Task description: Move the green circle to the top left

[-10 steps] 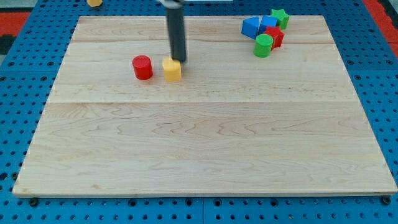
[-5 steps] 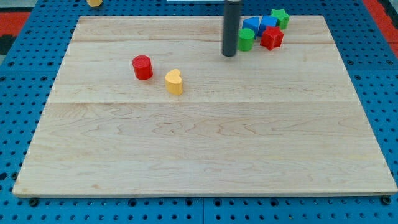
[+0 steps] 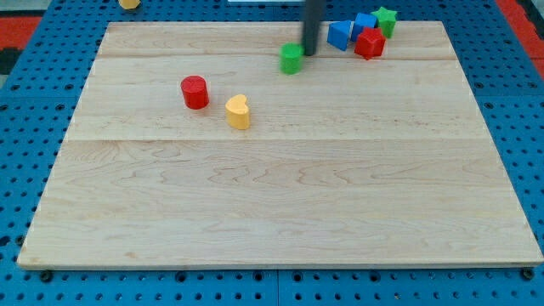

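Note:
The green circle point(image 3: 291, 59) stands on the wooden board point(image 3: 280, 187) near the view's top, a little right of centre. My tip point(image 3: 309, 53) is just to the right of it, touching or almost touching its upper right side. The rod rises out of the view's top edge.
A red cylinder point(image 3: 195, 92) and a yellow heart-shaped block point(image 3: 238, 111) sit left of centre. At the top right are a blue block point(image 3: 340, 35), another blue block point(image 3: 365, 23), a red block point(image 3: 370, 42) and a green star point(image 3: 386, 19). A yellow block point(image 3: 129, 3) lies off the board at the top.
The green circle has slid left, away from the top right cluster, with my tip behind it. Before that my tip crossed from the yellow heart, which shifted slightly down.

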Tool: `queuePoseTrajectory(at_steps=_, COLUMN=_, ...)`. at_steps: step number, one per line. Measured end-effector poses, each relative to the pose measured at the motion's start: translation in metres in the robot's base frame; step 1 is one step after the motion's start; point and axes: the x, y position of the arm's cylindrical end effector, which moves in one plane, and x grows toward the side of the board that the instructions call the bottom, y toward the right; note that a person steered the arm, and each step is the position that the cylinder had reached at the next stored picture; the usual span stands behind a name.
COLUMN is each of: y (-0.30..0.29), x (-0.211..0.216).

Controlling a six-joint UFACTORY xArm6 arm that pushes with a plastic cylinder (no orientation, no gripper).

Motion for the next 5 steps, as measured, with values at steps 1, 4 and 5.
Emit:
queuePoseTrajectory(at_steps=1, y=0.022, x=0.018)
queuePoseTrajectory(at_steps=4, y=-0.14, x=-0.013)
queuePoseTrajectory(at_steps=5, y=-0.19, x=-0.049)
